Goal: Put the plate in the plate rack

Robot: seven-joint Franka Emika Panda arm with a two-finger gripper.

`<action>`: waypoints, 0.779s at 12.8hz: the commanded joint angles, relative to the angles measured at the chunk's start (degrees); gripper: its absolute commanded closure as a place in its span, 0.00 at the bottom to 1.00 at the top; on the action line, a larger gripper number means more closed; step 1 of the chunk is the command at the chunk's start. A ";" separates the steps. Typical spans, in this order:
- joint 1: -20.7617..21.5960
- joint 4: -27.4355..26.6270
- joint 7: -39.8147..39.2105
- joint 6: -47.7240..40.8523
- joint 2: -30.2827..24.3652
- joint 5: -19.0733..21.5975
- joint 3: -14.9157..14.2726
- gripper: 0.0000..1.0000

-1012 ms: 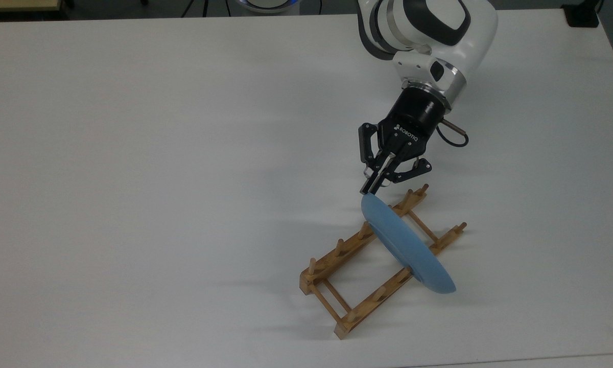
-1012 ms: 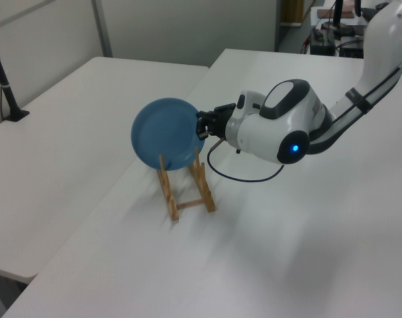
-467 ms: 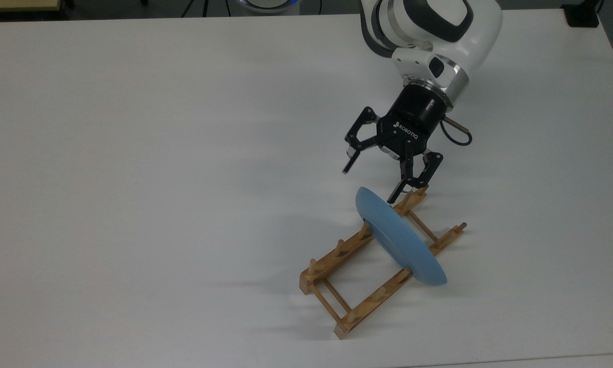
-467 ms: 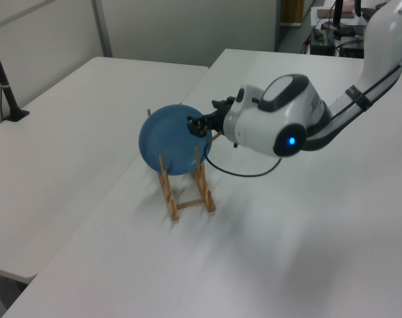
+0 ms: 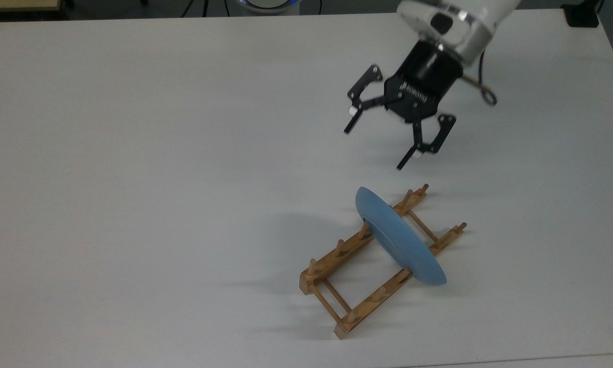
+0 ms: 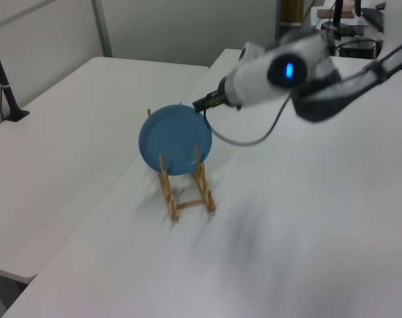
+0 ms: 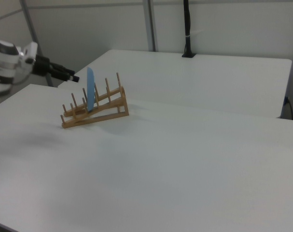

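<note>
The plate point(image 5: 399, 239) stood on edge in the plate rack point(image 5: 345, 276), wedged between upright pegs near the rack's middle — the pegs on both rails propped it upright, so it needed no outside support. The gripper point(image 5: 379, 138) hung empty with fingers spread wide, well clear of the plate above the white table point(image 5: 133, 153). Half a second earlier the spread fingers had straddled the plate's upper rim — the arm had since withdrawn; the placement appeared complete.
</note>
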 commanded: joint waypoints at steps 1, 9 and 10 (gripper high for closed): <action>-0.83 0.70 -15.27 -1.53 -8.04 22.22 -0.54 0.00; -5.58 0.44 -46.13 -19.70 -21.76 58.02 -7.11 0.00; -5.66 0.36 -49.73 -21.81 -23.25 60.32 -9.22 0.00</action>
